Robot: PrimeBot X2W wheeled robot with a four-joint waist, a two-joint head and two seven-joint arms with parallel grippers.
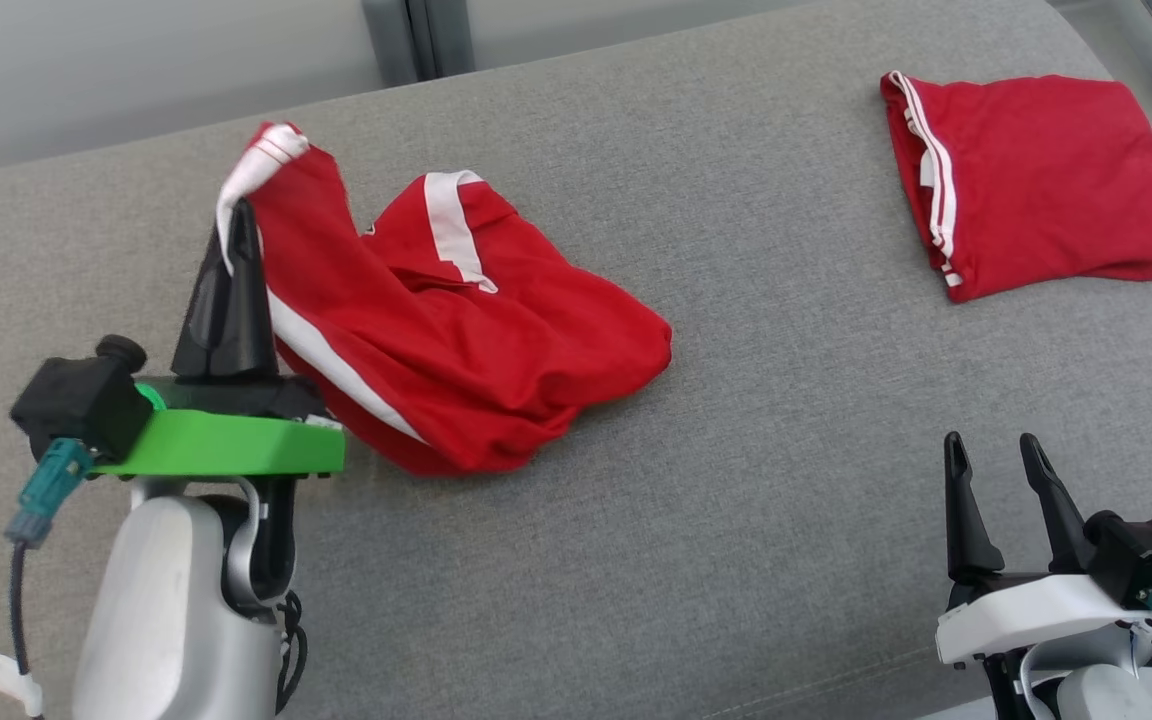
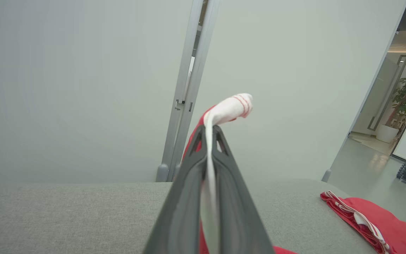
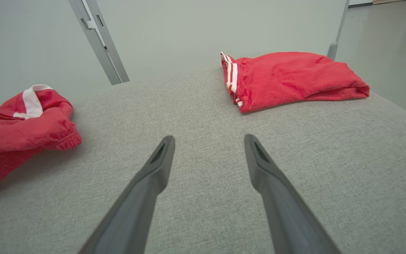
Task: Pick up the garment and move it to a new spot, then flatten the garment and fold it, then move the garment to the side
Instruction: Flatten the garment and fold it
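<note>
Pick-up step: your left jaws grip the garment by its white cuff, right jaws wide; next, lift and carry it

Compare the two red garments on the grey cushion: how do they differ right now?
The crumpled garment lies bunched at the left; the folded garment sits as a neat flat rectangle at the far right. The crumpled garment has its white-trimmed edge pinched in the left gripper and raised; the folded garment is untouched. Both are red with white stripes, on the grey cushion.
</note>
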